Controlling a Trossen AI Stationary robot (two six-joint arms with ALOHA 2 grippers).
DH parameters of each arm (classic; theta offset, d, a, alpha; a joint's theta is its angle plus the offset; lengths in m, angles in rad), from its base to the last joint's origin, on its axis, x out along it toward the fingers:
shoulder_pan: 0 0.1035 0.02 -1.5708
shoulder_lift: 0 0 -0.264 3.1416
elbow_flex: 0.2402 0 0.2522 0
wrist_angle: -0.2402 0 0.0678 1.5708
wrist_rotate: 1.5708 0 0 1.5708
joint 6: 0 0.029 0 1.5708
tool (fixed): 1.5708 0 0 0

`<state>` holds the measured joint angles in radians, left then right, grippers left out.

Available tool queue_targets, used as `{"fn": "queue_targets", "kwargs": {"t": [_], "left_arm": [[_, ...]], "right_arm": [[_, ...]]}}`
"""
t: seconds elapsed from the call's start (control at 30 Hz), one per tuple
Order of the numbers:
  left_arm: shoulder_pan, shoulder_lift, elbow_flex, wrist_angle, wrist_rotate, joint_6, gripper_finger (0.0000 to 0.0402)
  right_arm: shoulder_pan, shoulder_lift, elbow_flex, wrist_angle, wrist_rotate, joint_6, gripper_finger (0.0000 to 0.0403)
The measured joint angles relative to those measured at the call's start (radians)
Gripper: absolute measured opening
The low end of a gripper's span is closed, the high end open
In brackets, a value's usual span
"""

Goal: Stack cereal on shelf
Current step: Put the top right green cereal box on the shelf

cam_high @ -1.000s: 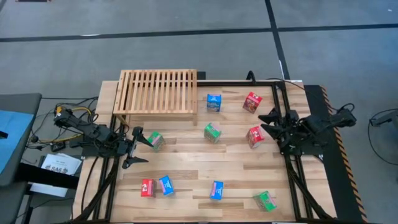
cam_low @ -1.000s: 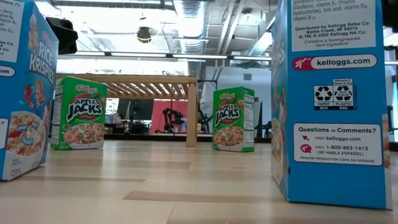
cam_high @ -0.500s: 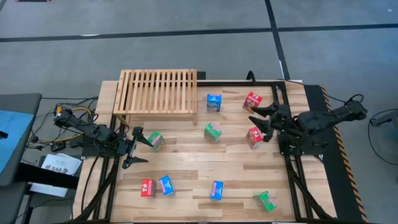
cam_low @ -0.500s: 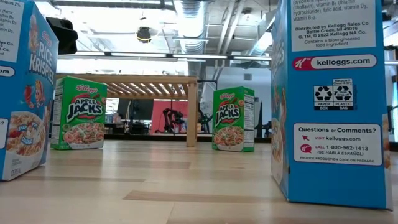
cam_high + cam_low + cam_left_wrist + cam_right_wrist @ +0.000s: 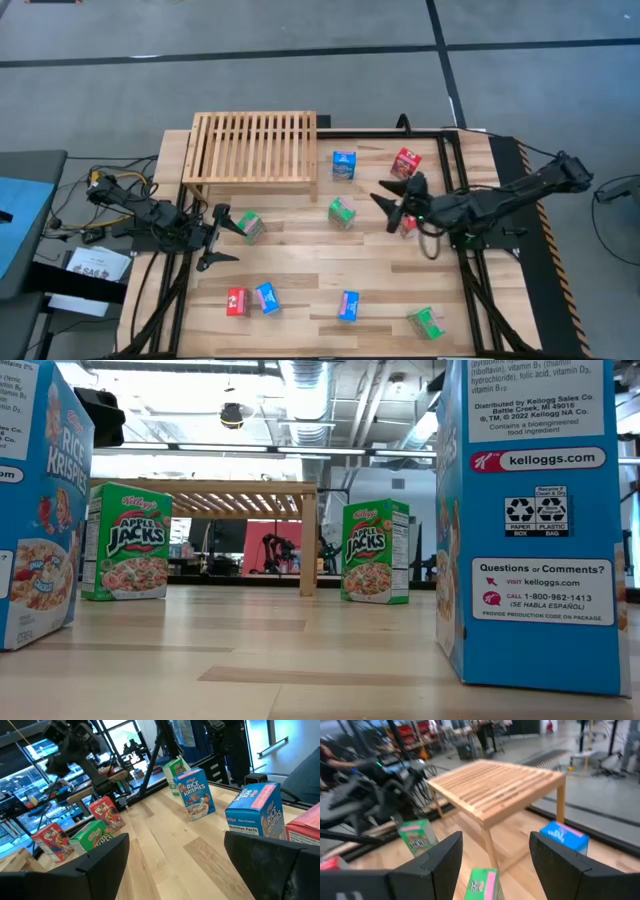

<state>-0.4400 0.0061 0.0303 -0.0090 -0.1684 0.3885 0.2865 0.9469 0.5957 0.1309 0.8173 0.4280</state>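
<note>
The slatted wooden shelf (image 5: 255, 148) stands at the table's far left; it also shows in the right wrist view (image 5: 495, 790) and the low view (image 5: 205, 488). Several cereal boxes stand upright on the tabletop: blue (image 5: 344, 164), red (image 5: 406, 163), green (image 5: 342, 212), green (image 5: 249, 226), red (image 5: 237, 302), red, blue (image 5: 267, 297), blue (image 5: 348, 306), green (image 5: 427, 322). My right gripper (image 5: 390, 207) is open and empty, raised above the table between the middle green box and a red box (image 5: 410, 225) that it partly hides. My left gripper (image 5: 218, 240) is open and empty beside the left green box.
A black frame rail (image 5: 455, 200) runs along the table's right side, and another rail runs along the far edge. Cables and a paper (image 5: 95, 265) lie off the table's left edge. Bare planks lie in the table's middle (image 5: 320, 260).
My right arm has stretched out toward the table's left. Its open gripper has passed from the right rail to above the mid-right red box, toward the middle green box. No box has moved.
</note>
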Motion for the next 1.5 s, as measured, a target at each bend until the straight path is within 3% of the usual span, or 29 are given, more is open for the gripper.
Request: {"fn": "queue_targets", "kwargs": {"t": [0.23, 0.6, 0.87, 1.07, 1.5], "left_arm": [[0.0, 0.0, 0.0, 0.0, 0.0, 0.0, 0.0318], [0.0, 0.0, 0.0, 0.0, 0.0, 0.0, 0.0318], [0.0, 0.0, 0.0, 0.0, 0.0, 0.0, 0.0318], [0.0, 0.0, 0.0, 0.0, 0.0, 0.0, 0.0318], [0.0, 0.0, 0.0, 0.0, 0.0, 0.0, 0.0318]], "right_arm": [[-0.055, 0.174, 0.124, -0.146, -0.022, 0.127, 0.0256], [-0.161, 0.399, 0.428, -0.457, -0.216, 0.173, 0.0256], [-0.243, 0.489, 0.474, -0.496, -0.433, 0.251, 0.0256], [-0.28, 0.545, 0.474, -0.479, -0.498, 0.256, 0.026], [-0.26, 0.549, 0.474, -0.539, -0.477, 0.279, 0.037]]}}
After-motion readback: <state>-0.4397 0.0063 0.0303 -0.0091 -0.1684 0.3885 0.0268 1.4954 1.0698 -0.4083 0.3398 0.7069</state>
